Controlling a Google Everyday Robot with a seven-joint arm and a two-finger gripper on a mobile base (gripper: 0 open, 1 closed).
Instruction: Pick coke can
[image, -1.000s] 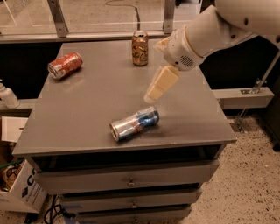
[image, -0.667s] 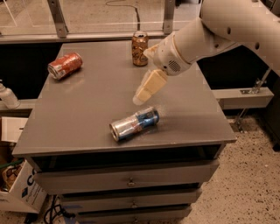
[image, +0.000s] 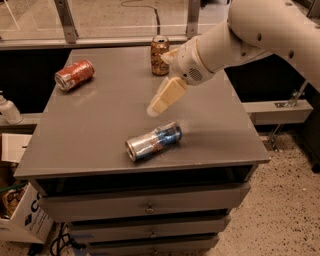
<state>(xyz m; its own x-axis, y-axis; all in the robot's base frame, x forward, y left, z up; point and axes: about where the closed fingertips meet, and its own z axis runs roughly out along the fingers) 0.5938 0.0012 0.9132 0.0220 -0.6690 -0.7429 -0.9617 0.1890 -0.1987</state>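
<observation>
The coke can (image: 74, 75), red-orange with whitish markings and silver ends, lies on its side near the back left of the grey cabinet top (image: 105, 125). My gripper (image: 161, 101) hangs over the middle of the top, well to the right of the can and apart from it. It holds nothing that I can see. The white arm (image: 240, 40) comes in from the upper right.
A brown-gold can (image: 160, 55) stands upright at the back, just behind the gripper. A silver-and-blue can (image: 153, 141) lies on its side near the front, below the gripper. Drawers (image: 145, 205) are under the top. A box (image: 20, 220) sits on the floor at left.
My gripper and arm have moved left across the cabinet top, toward its middle. The three cans have not moved.
</observation>
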